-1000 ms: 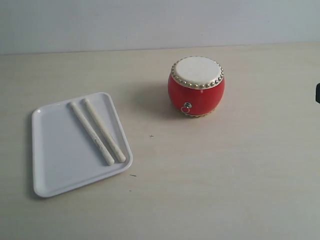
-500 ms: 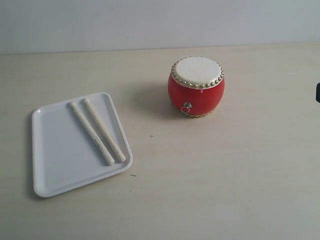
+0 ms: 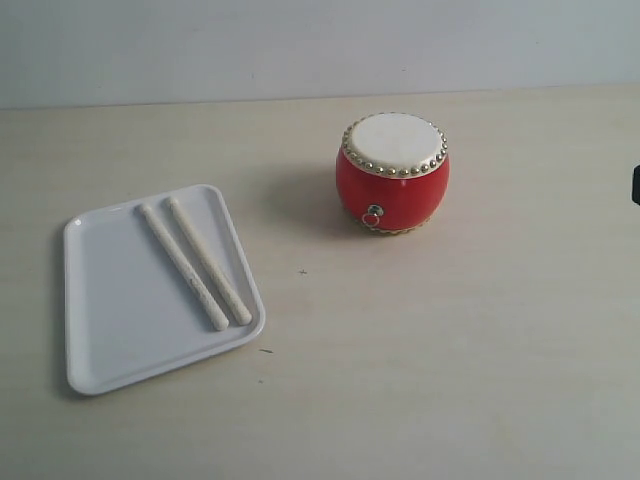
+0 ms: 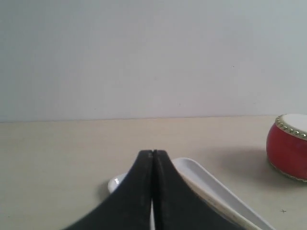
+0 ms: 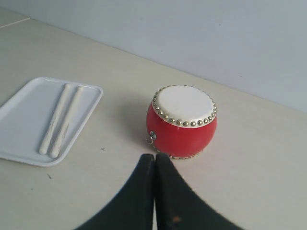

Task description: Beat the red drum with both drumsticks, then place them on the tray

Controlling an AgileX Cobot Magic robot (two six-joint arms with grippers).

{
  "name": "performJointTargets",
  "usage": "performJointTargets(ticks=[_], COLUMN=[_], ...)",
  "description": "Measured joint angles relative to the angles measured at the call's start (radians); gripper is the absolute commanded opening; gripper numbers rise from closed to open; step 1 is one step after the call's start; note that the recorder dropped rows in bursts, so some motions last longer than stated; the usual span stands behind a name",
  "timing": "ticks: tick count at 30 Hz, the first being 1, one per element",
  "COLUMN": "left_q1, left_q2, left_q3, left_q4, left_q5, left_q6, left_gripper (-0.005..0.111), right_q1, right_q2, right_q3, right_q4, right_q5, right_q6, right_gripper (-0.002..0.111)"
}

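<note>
The red drum (image 3: 393,175) with its cream skin stands upright on the table, right of centre. Both drumsticks (image 3: 196,262) lie side by side on the white tray (image 3: 110,320) at the left. The right wrist view shows the red drum (image 5: 182,121), the drumsticks (image 5: 61,120) and the tray (image 5: 24,124). My right gripper (image 5: 154,157) is shut and empty, held back from the drum. My left gripper (image 4: 152,153) is shut and empty too, above the near part of the tray (image 4: 211,187); the drum (image 4: 289,146) is off to one side. Neither gripper shows in the exterior view.
The pale wooden table (image 3: 450,360) runs back to a plain light wall (image 3: 300,45). A dark object (image 3: 635,186) pokes in at the right edge of the exterior view.
</note>
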Motion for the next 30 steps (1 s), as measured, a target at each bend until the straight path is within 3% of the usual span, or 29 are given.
performJointTargets(ticks=[4,5,9,11,13,19,30], left_q1=[0.0,0.0,0.0,0.002,0.002,0.002,0.002], left_q2=[0.0,0.0,0.0,0.0,0.0,0.0,0.0], left_q3=[0.0,0.0,0.0,0.0,0.0,0.0,0.0], left_q4=[0.076,0.184,0.917,1.175,1.212,1.109,1.097], left_q5=[-0.006,-0.01,-0.008,0.009,0.016,0.009,0.011], left_q6=[-0.081,-0.162,-0.876,-1.139,-1.16,-1.068,-1.064], left_gripper=[0.0,0.0,0.0,0.0,0.0,0.0,0.0], right_q1=[0.0,0.0,0.0,0.0,0.0,0.0,0.0], right_q2=[0.0,0.0,0.0,0.0,0.0,0.0,0.0], right_q3=[0.0,0.0,0.0,0.0,0.0,0.0,0.0], right_q4=[0.0,0.0,0.0,0.0,0.0,0.0,0.0], right_q5=[0.0,0.0,0.0,0.0,0.0,0.0,0.0], right_q6=[0.0,0.0,0.0,0.0,0.0,0.0,0.0], right_gripper=[0.0,0.0,0.0,0.0,0.0,0.0,0.0])
